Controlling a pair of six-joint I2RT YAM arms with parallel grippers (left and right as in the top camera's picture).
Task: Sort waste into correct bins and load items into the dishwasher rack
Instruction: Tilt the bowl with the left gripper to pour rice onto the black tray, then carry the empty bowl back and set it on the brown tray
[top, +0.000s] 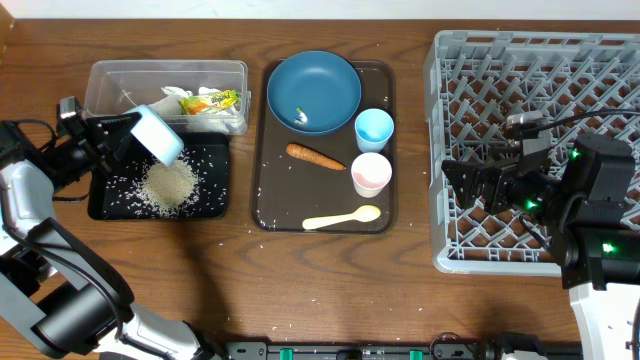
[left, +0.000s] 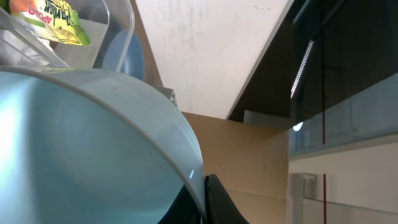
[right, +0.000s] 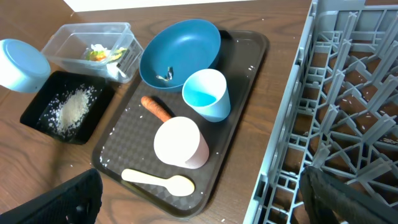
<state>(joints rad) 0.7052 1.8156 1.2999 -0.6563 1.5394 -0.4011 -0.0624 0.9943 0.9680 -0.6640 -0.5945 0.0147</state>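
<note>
Light blue bowl (left: 93, 155) clamped in left gripper (top: 125, 130), tipping rice (top: 168, 185) into black tray (top: 215, 165); next, set down on brown tray; right gripper (right: 202, 202) spread, empty

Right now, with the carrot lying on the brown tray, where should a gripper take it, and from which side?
Take the carrot across its thicker half, coming straight down from above. It lies flat and slanted on the brown tray, so turn the jaws crosswise to its length. Its thin tip ends near the white-pink cup, so that end probably leaves less room.
</note>
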